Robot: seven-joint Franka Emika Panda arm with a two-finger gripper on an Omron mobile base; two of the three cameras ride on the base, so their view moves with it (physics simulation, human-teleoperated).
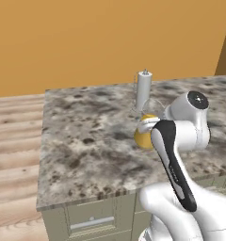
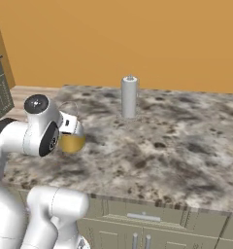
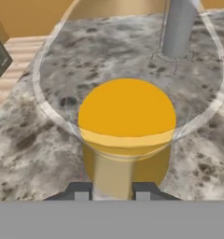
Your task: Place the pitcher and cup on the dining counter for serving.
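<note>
Gripping the pitcher [image 3: 127,135], the hand [image 3: 109,192] hovers above the dining counter [image 1: 86,141].

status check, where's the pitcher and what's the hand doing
Hand shut on pitcher. Pitcher over dining counter, back from its front edge. Tall grey cylinder stands behind it, apart.

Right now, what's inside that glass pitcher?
The lower part of the pitcher looks golden-yellow, like liquid filling its bottom; the upper part is clear, and the dining counter and a grey cylinder show through it. The robot's arm covers part of it in the base views.
</note>
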